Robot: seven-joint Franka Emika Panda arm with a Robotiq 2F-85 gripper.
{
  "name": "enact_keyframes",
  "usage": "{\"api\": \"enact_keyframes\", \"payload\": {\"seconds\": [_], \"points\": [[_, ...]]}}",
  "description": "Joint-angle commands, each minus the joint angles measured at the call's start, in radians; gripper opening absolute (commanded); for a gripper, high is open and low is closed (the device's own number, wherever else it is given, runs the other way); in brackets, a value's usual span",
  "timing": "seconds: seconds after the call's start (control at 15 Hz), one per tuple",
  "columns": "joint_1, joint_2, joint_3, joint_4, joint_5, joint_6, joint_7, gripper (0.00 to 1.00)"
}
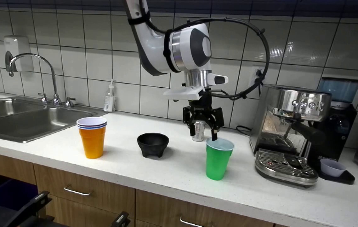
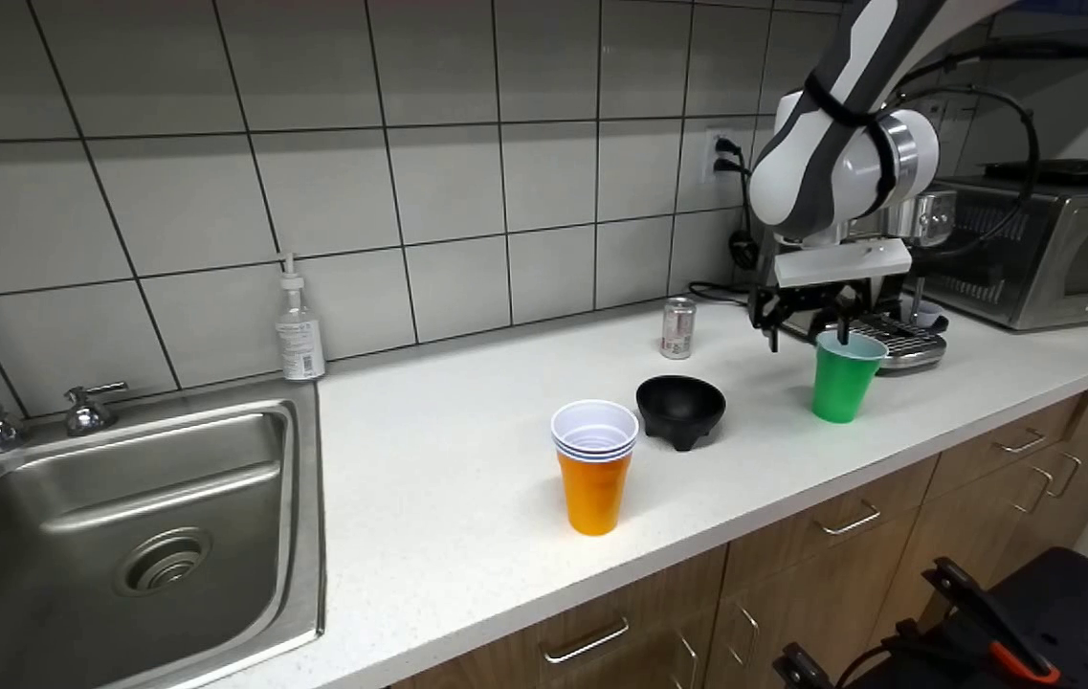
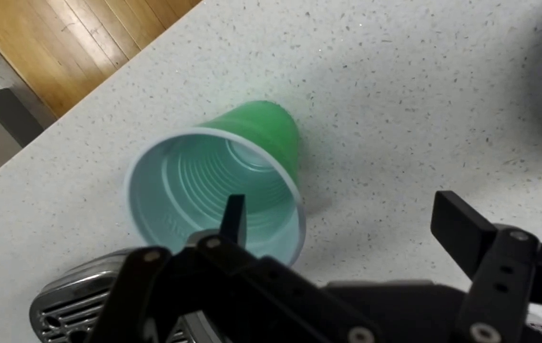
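Tiled wall (image 1: 116, 67), pale counter (image 1: 122, 135). Sideways slip of gripper (image 3: 340, 202) could topple green cup (image 1: 217, 162) — one finger (image 3: 235, 216) overlaps its mouth in wrist view. Gripper spread wide, nothing grasped; contact with rim unclear. Cup stands upright near coffee machine (image 1: 282, 167) — black bowl (image 1: 152, 145) farther off, orange cups (image 1: 93, 143) beyond.

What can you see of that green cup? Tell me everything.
The green cup looks like plastic: green outside, pale blue-white inside, with a light rim, ringed ridges within and a narrower base. It stands upright on the white counter, near the coffee machine, with no contents showing. One finger of the open tool hangs at its mouth; whether they touch is unclear.
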Motion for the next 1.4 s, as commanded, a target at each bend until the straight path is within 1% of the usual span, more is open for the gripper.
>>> {"api": "enact_keyframes", "payload": {"seconds": [0.0,0.13,0.2,0.27,0.4,0.47,0.6,0.67,0.87,0.93,1.33], "points": [[-0.014,0.053,0.001,0.048,0.051,0.005,-0.001,1.0],[-0.016,0.075,0.003,0.063,0.08,0.001,-0.005,1.0],[-0.014,0.083,0.001,0.07,0.088,0.002,0.001,0.94],[-0.017,0.091,0.005,0.077,0.106,0.002,-0.007,0.74],[-0.013,0.104,0.001,0.089,0.115,-0.001,-0.007,0.58],[-0.012,0.108,0.0,0.094,0.119,-0.002,-0.007,0.49],[-0.01,0.112,-0.004,0.1,0.121,-0.003,-0.006,0.35],[-0.009,0.114,-0.005,0.103,0.122,-0.004,-0.006,0.27],[-0.006,0.112,-0.01,0.105,0.118,-0.005,-0.001,0.05],[-0.005,0.11,-0.012,0.104,0.116,-0.005,0.002,0.0],[0.018,0.079,-0.023,0.086,0.093,-0.004,0.015,0.01]]}}
